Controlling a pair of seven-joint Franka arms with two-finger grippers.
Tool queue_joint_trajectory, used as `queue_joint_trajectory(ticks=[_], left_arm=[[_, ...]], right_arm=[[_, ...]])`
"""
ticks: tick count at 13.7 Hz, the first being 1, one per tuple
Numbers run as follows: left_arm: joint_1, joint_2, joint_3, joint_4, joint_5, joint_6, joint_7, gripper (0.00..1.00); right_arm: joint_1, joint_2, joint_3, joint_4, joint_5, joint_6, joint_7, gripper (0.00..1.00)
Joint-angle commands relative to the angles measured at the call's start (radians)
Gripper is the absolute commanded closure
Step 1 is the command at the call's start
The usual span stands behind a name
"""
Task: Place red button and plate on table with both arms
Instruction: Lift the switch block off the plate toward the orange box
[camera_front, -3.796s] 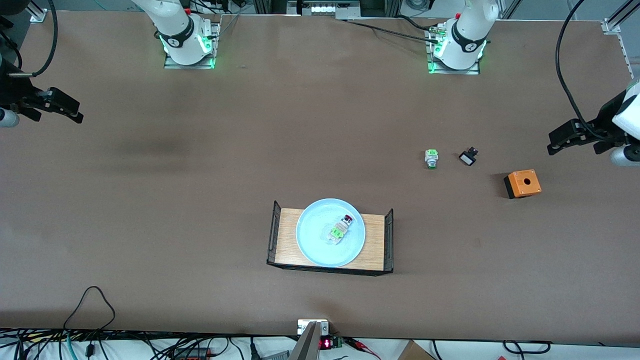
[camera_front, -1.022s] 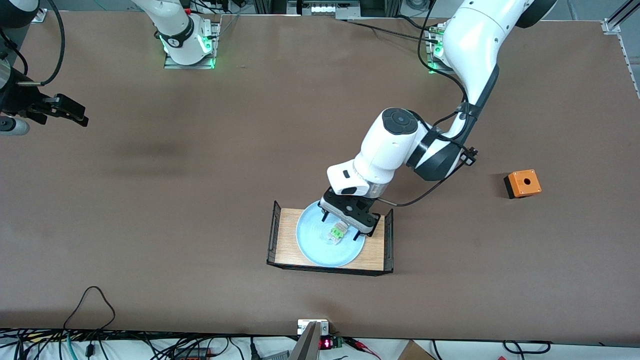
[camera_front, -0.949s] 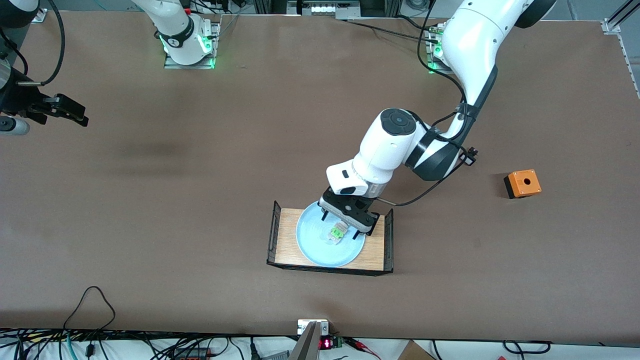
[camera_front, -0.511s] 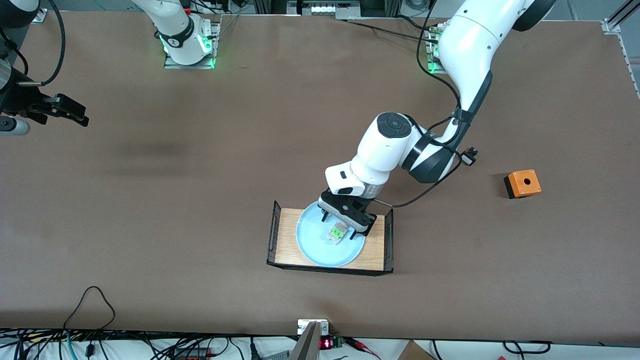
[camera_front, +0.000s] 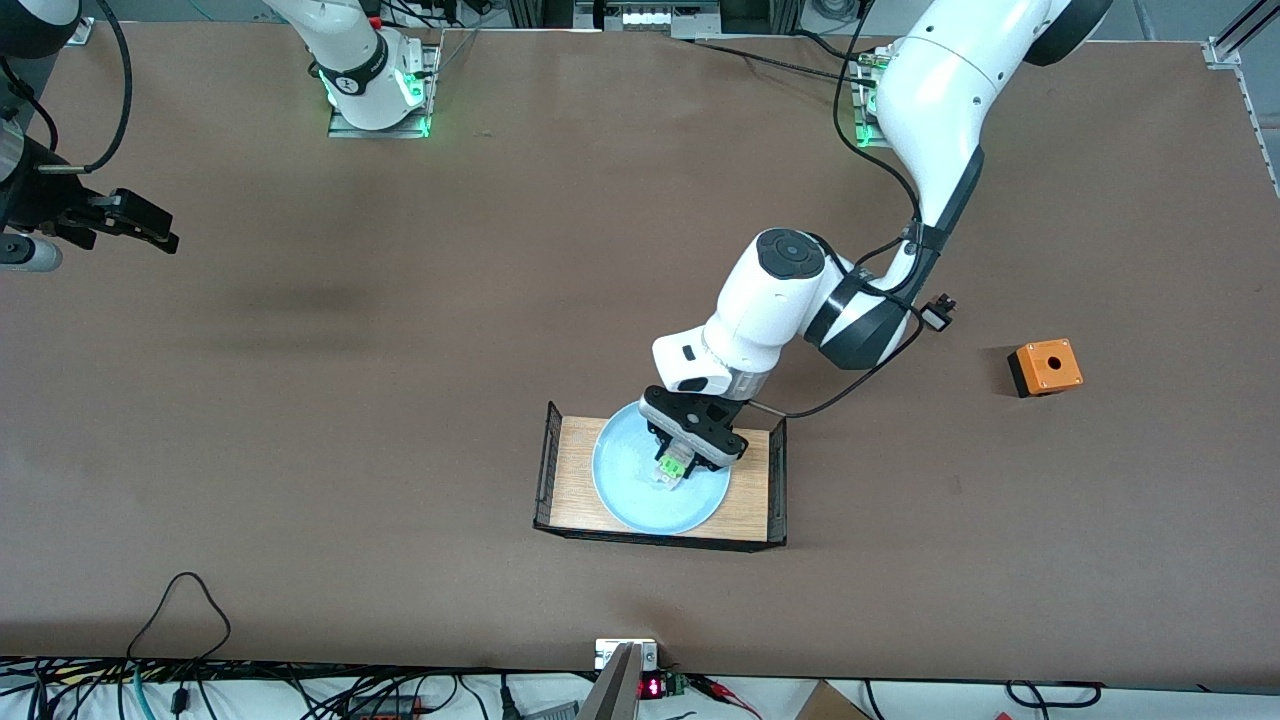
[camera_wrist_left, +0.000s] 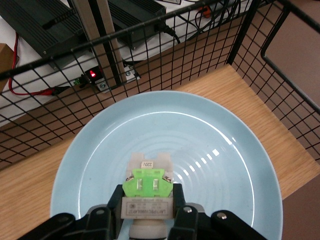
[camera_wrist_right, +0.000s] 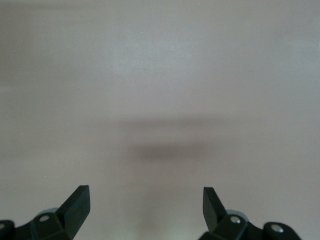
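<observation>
Even overhead light, glare streaks on plate (camera_wrist_left: 200, 150), soft shadows, right wrist view hazy

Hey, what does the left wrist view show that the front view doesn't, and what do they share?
Only the left wrist view shows the left gripper shut on the red button, whose label is visible. Only the front view shows the right gripper waiting open over the table, plus an orange box. Both show the plate on the wooden tray.

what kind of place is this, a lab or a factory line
Most likely a robotics lab bench. Two arms are bolted to one bare brown table, cables run along its edge, and the left gripper closes on the red button lying in a plate, while the right gripper waits.
</observation>
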Motion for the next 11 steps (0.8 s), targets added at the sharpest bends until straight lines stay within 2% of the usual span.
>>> queue_joint_trajectory(ticks=[1, 6, 11], left_arm=[[0.001, -0.082, -0.004, 0.008, 0.015, -0.093, -0.026, 0.74], [0.027, -0.283, -0.005, 0.007, -0.061, -0.422, -0.029, 0.74], [0.141, -0.4, -0.004, 0.0, -0.066, -0.738, -0.026, 0.74]], right_arm=[[0.003, 0.009, 0.0, 0.021, -0.005, -0.017, -0.001, 0.0], [0.008, 0.009, 0.002, 0.021, -0.001, -0.017, 0.011, 0.0], [0.012, 0.009, 0.002, 0.02, -0.005, -0.017, -0.001, 0.0]])
